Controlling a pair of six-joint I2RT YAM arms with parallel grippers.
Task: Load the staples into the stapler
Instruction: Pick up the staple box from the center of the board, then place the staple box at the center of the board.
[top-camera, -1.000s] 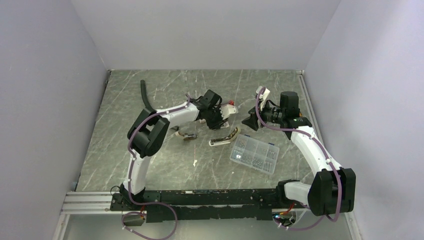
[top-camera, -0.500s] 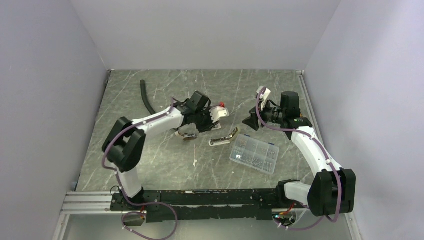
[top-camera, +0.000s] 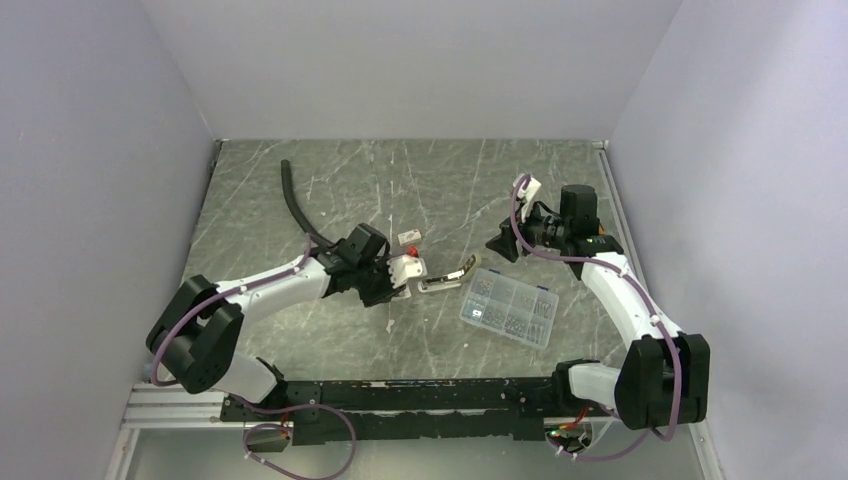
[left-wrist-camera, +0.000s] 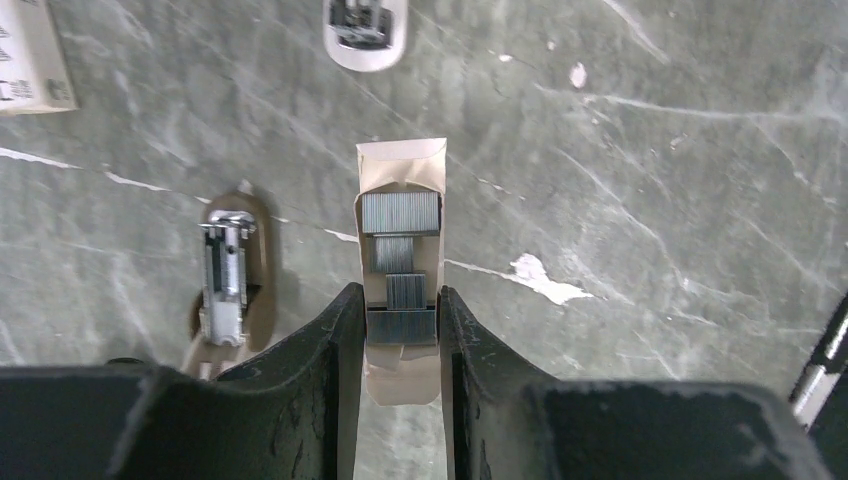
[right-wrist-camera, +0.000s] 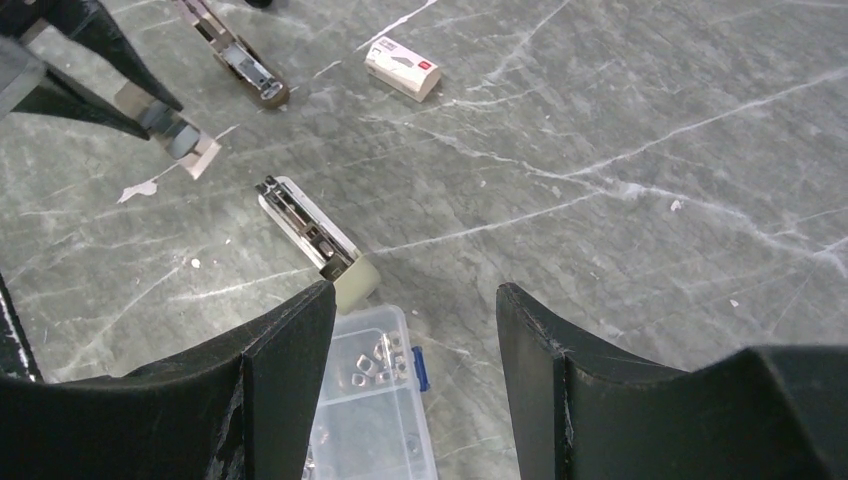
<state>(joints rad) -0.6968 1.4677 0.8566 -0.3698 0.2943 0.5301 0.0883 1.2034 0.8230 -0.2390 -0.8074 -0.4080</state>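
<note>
The stapler (top-camera: 447, 275) lies open on the table, an olive-grey arm over a silver-white channel; it also shows in the right wrist view (right-wrist-camera: 305, 232), and its white end shows in the left wrist view (left-wrist-camera: 365, 30). My left gripper (left-wrist-camera: 395, 300) is shut on a beige card tray of staple strips (left-wrist-camera: 400, 230), held just left of the stapler (top-camera: 390, 285). The tray and gripper also show in the right wrist view (right-wrist-camera: 185, 145). My right gripper (right-wrist-camera: 415, 290) is open and empty, above and right of the stapler (top-camera: 500, 243).
A clear compartment box of metal bits (top-camera: 510, 307) lies right of the stapler (right-wrist-camera: 365, 400). A white staple box with a red end (right-wrist-camera: 402, 68) lies further back (top-camera: 407, 238). A small brown piece with a metal channel (left-wrist-camera: 228, 290) lies beside my left gripper. A black hose (top-camera: 293, 200) lies at the back left.
My left arm has swung back toward the near left, bringing its gripper from behind the stapler to just left of it. The right arm has not moved.
</note>
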